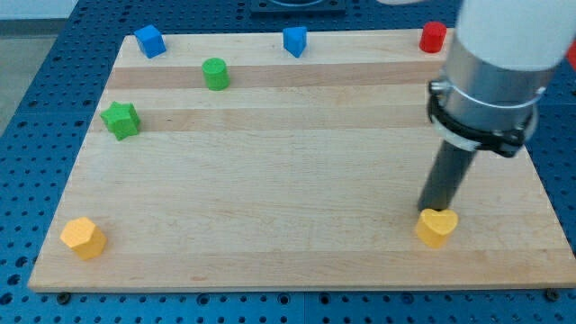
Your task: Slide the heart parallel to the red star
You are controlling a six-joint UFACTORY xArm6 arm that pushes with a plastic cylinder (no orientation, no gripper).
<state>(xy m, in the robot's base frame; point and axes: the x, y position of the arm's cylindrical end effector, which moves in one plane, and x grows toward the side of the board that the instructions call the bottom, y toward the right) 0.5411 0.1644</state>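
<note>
- Seven blocks lie on the wooden board [297,180]; we start from the yellow heart [436,227], which sits in the lower right of the frame, near the board's bottom edge.
- We have no fingers to open or close and hold nothing: our arm ends in a dark rod, and my tip [436,211] stands at the heart's upper edge, touching it or just short of it; we cannot tell which.
- We see a red block [433,37] in the upper right of the frame, at the board's top edge, well apart from the heart; its shape is hard to make out, as our arm's pale body partly crowds it.
- A blue block [294,40] sits at top centre, and another blue block [149,40] at the upper left corner.
- We find a green cylinder [215,73] just below and between those two blues.
- A green star [120,119] lies at the left edge, below the cylinder.
- A yellow hexagonal block [83,238] rests in the lower left corner, well apart from the heart.
</note>
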